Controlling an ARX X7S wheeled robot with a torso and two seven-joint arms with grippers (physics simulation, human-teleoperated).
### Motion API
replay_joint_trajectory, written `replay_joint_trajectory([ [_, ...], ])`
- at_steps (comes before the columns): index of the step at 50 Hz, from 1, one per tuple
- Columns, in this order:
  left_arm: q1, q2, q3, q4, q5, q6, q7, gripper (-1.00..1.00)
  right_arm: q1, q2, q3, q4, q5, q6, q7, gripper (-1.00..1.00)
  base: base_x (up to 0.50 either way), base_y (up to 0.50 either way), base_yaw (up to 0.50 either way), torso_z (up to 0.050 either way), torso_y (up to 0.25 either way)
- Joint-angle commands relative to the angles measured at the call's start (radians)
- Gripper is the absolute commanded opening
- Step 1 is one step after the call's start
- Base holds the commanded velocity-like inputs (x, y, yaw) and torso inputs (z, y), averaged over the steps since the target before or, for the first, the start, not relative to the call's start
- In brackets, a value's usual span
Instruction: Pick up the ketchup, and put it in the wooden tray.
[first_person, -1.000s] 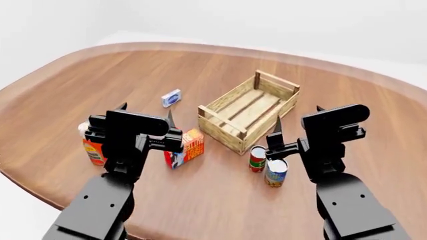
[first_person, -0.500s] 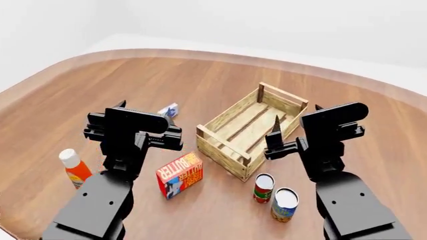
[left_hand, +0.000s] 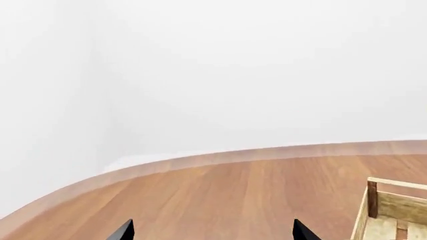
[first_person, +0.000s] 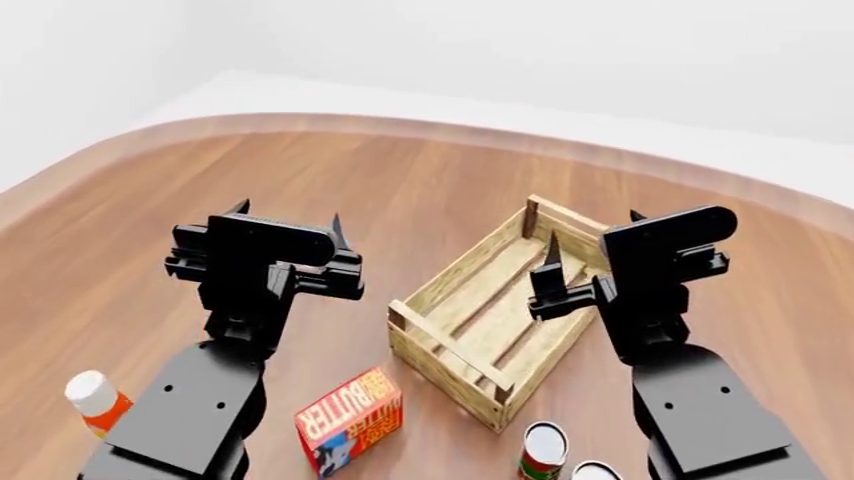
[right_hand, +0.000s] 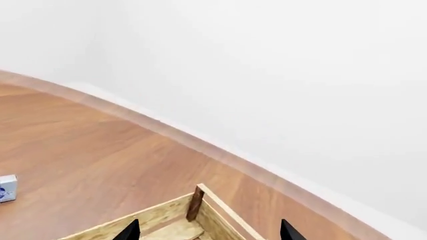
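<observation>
Two grippers up in the air, nothing in either: left gripper (first_person: 286, 222) spread wide with both tips showing, right gripper (first_person: 594, 240) looks wide too, though the head view hides part of it. The ketchup (first_person: 98, 402) stands on the table (first_person: 400, 180) down at the near left, well apart from the tray (first_person: 501, 300). A butter box (first_person: 350, 433) lies between them, cans (first_person: 543, 450) by the tray's near corner.

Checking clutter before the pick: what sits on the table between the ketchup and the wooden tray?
In the head view, the butter box lies between the ketchup and the tray; the left arm also crosses that stretch.
</observation>
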Motion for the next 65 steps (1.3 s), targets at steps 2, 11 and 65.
replay_joint_trajectory([
  [2, 0.002, -0.004, -0.001, -0.002, -0.007, 0.004, -0.006, 1.00, -0.011, 0.005, 0.003, -0.009, 0.005, -0.002, 0.003, 1.00, 0.33, 0.10, 0.00, 0.000, 0.000],
  [11, 0.000, -0.006, -0.002, -0.004, -0.011, 0.006, -0.010, 1.00, -0.013, 0.006, 0.002, -0.005, 0.006, -0.007, 0.006, 1.00, 0.33, 0.10, 0.00, 0.000, 0.000],
  [65, 0.437, -0.184, -0.573, 0.360, -0.092, -0.038, -0.087, 1.00, 0.048, -0.008, -0.056, 0.031, -0.005, -0.070, 0.001, 1.00, 0.01, 0.00, 0.00, 0.000, 0.000],
])
